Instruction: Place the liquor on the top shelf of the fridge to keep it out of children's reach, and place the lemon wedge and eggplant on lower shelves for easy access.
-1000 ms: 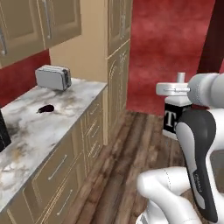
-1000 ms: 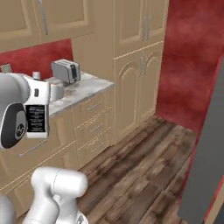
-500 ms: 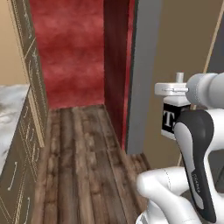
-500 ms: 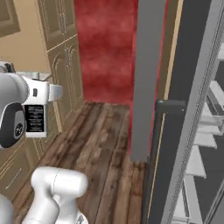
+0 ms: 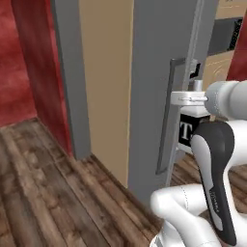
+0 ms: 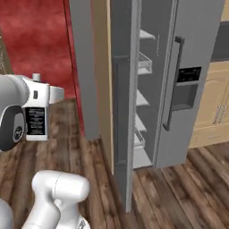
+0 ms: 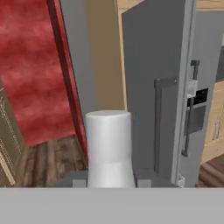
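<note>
Beside the open fridge (image 6: 188, 67), black-labelled liquor (image 6: 36, 125) with pale cap

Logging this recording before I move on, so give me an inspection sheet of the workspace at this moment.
Surface: wooden plank floor; no worktop seen.
Job's things: liquor held upright in the gripper; pale cap faces the hand view. Fridge has its left door open, white shelves inside.
Clutter: nothing seen.
Grippers: gripper shut on the liquor, short of the fridge.
Cables: nothing seen.
Surroundings: red wall, tan cabinets.
</note>
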{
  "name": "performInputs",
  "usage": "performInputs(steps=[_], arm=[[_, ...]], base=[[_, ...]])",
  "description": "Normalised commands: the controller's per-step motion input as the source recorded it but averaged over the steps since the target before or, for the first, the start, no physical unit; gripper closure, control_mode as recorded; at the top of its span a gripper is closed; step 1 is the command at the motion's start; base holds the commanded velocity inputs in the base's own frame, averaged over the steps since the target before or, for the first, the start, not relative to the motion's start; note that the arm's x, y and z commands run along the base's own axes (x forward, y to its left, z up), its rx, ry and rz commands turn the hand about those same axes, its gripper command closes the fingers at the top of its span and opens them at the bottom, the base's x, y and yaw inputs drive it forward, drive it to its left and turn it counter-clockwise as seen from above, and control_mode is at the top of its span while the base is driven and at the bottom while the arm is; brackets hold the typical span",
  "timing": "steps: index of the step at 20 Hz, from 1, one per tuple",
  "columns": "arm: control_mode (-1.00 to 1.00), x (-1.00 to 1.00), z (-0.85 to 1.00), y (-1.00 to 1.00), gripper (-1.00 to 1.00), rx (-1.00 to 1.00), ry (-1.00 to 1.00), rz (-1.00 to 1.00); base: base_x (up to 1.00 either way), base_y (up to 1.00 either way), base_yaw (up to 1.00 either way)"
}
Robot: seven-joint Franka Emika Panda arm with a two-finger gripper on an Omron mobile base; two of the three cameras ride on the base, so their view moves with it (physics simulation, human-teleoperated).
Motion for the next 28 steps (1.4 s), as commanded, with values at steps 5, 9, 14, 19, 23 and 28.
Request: performInputs(steps=[5,9,14,19,23,28], arm=[[1.00,0.00,0.00,0.00,1.00,0.00,0.00,0.00],[1.00,0.00,0.00,0.00,1.00,0.00,0.00,0.00],[1.00,0.00,0.00,0.00,1.00,0.00,0.00,0.00],[1.00,0.00,0.00,0.00,1.00,0.00,0.00,0.00],[1.00,0.00,0.00,0.00,1.00,0.00,0.00,0.00],[1.00,0.00,0.00,0.00,1.00,0.00,0.00,0.00]], base=[[-0.71,0.00,-0.75],[-0.09,0.00,-0.85],[0.00,0.21,-0.75],[0.15,0.65,-0.39],[0.33,0.59,-0.17],[0.54,0.07,-0.12]])
